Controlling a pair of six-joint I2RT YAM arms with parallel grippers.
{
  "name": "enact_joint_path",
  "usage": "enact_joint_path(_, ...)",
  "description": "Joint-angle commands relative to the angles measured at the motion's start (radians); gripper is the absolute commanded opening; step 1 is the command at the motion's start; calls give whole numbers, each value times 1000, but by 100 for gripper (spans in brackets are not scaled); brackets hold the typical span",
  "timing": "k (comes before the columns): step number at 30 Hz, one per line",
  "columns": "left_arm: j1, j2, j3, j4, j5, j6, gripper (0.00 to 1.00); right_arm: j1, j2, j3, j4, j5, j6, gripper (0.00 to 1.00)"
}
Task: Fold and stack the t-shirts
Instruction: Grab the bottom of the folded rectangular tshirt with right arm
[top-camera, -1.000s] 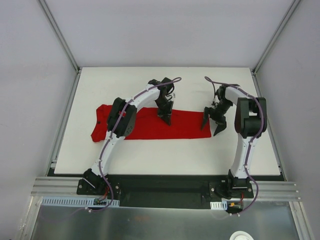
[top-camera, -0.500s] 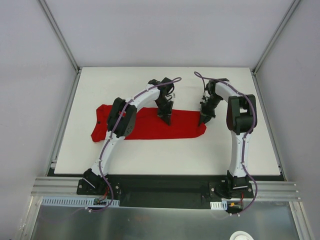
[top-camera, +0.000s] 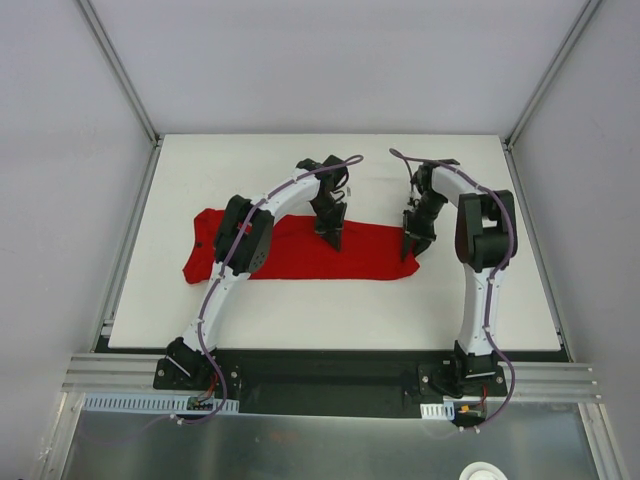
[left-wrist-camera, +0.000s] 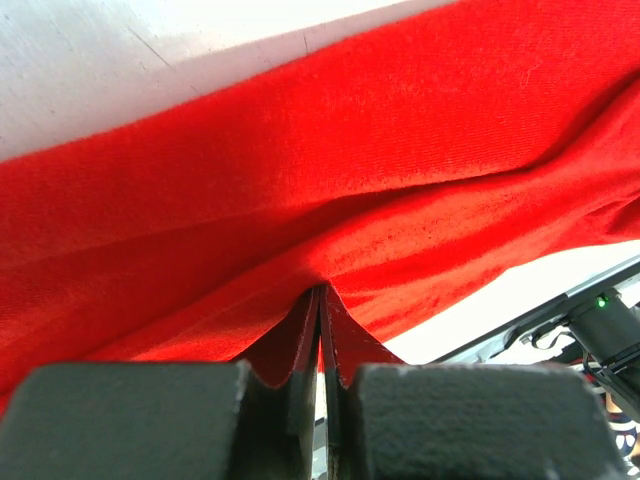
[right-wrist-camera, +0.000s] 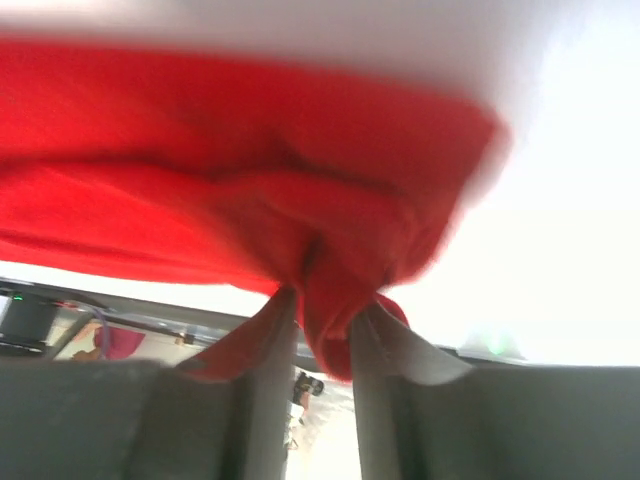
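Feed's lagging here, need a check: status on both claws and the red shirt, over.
Left claw shut on red t-shirt, near its middle. Right claw pinching its right end. Nothing in the way.

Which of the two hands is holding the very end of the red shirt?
The right hand, bunching cloth at the red shirt's end; the left hand pinches it farther along, near the middle.

Soft, matt red knit cloth, finely ribbed and creased: t-shirt (left-wrist-camera: 300, 150). Smooth, matt white table (top-camera: 330, 310). Matt black, faintly grainy plastic on the jaws. Brushed, dully shining metal rail (top-camera: 110, 378) at six o'clock.
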Motion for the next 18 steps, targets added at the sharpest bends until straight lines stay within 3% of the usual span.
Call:
enact_joint_path(1,-1,-27,-17,-39,-77,38,0,-23,-127,-54,-86,68,-1,34)
enact_joint_path(3,-1,-30,-16,-39,-78,41,0,-48,-164,-100,-85,53,-4,46)
enact_joint_path(5,-1,-35,-17,-39,-83,44,0,-71,-210,-125,-85,70,-17,74)
enact_joint_path(10,2,-53,-19,-40,-91,47,0,-221,-339,-246,-40,-45,-27,94)
enact_joint_path(12,1,-57,-20,-42,-92,50,0,-293,-415,-315,19,-106,0,96)
enact_joint_path(15,1,-58,-25,-40,-83,50,0,-370,-478,-482,151,-315,73,97)
enact_joint_path(18,-1,-57,-23,-40,-72,50,0,-375,-492,-597,275,-427,121,96)
